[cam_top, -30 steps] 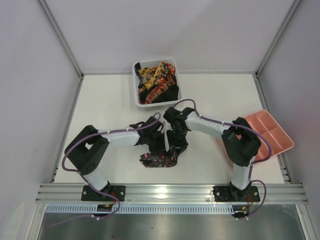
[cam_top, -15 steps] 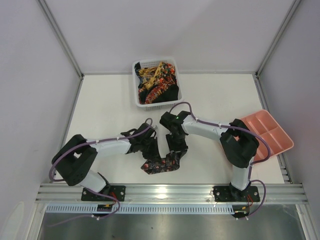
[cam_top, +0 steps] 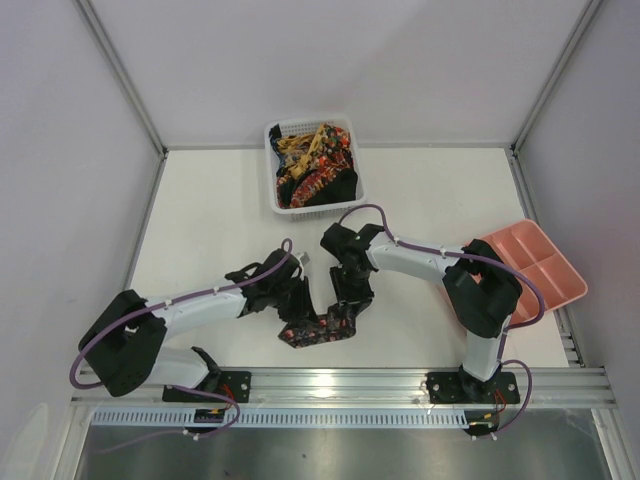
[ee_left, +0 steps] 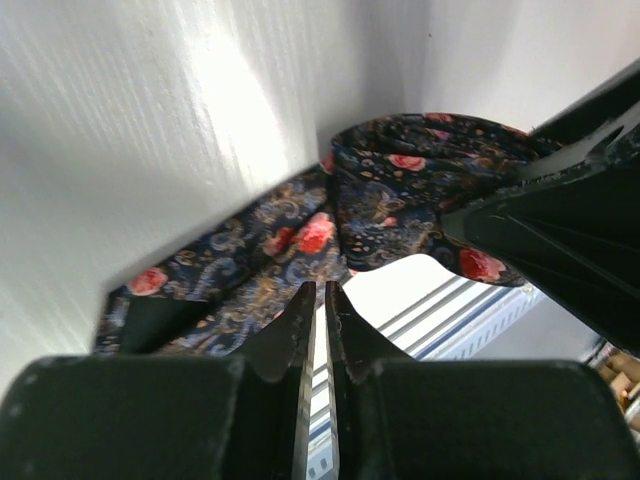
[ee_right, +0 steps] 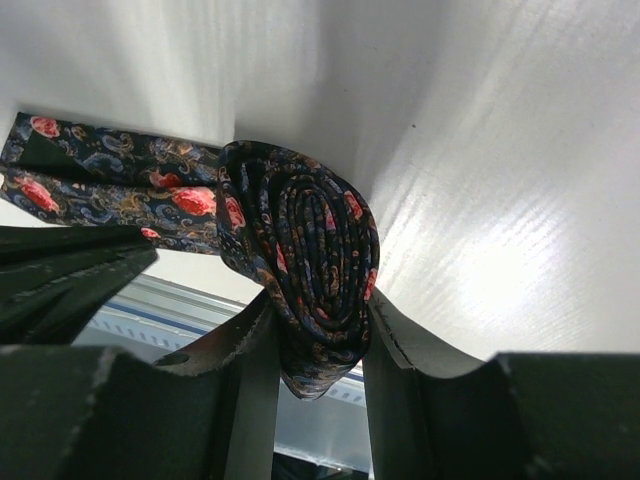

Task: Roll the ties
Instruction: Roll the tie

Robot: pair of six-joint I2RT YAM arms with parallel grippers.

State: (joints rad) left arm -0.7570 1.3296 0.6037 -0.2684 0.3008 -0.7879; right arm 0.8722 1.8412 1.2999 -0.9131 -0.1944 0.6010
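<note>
Out on the white tabletop [cam_top: 210, 220]: one dark navy fabric necktie [cam_top: 318, 328] with red roses and tan paisley. Lies on the near side of the white plastic mesh basket [cam_top: 303, 208], straight in front of it and well apart from it. Half rolled, with a tight coil [ee_right: 320, 265] at the end closer to the basket and a flat, unrolled tail [ee_left: 235, 265] at the farther end. Runs diagonally, away from the basket and leftward, so the long axis slants and the tail end points to the near left. Shows its spiral face to the right wrist camera, many layers wound close.

Inside the basket: a heap of patterned neckties [cam_top: 312, 165], red, orange and yellow on black, too tangled to count. One basket. One pink plastic compartment tray [cam_top: 548, 262], right of the basket and nearer, partly over the table's edge. Two grippers, both in front of the basket.

Right gripper [ee_right: 320, 300]: clamped on the coil, one black finger pressed to each flank. Left gripper [ee_left: 317, 290]: just left of the coil, jaws all but closed, with only a thin slit of light between them. Sits with its tips at the edge of the flat tail; cannot tell whether any cloth is pinched there.
</note>
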